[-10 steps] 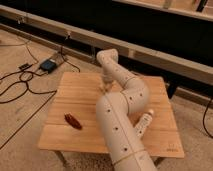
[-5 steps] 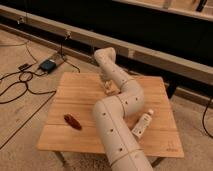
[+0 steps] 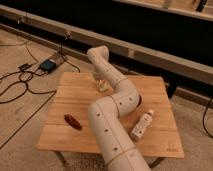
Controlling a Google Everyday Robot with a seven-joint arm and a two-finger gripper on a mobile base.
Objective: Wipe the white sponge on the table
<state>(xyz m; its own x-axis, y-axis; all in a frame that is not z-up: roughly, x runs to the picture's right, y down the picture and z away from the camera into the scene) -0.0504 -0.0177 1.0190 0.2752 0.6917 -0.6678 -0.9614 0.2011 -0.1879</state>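
Note:
The table (image 3: 75, 95) is a low square one with a light wooden plank top. My arm rises from the bottom of the view, bends at the elbow over the middle of the table and reaches back to its far left part. There my gripper (image 3: 100, 82) points down at the wood. It is shut on the white sponge (image 3: 104, 87), a small cream block that shows at the fingertips and rests on the table top.
A long white bottle (image 3: 141, 125) lies on the table right of my arm. A dark red-brown object (image 3: 72, 121) lies near the front left. On the floor to the left are a blue device (image 3: 48, 65) and black cables (image 3: 20, 87). A dark wall with a ledge runs behind.
The gripper with the sponge has slid slightly back and left over the table top. My elbow has swung left, and more of the white bottle shows.

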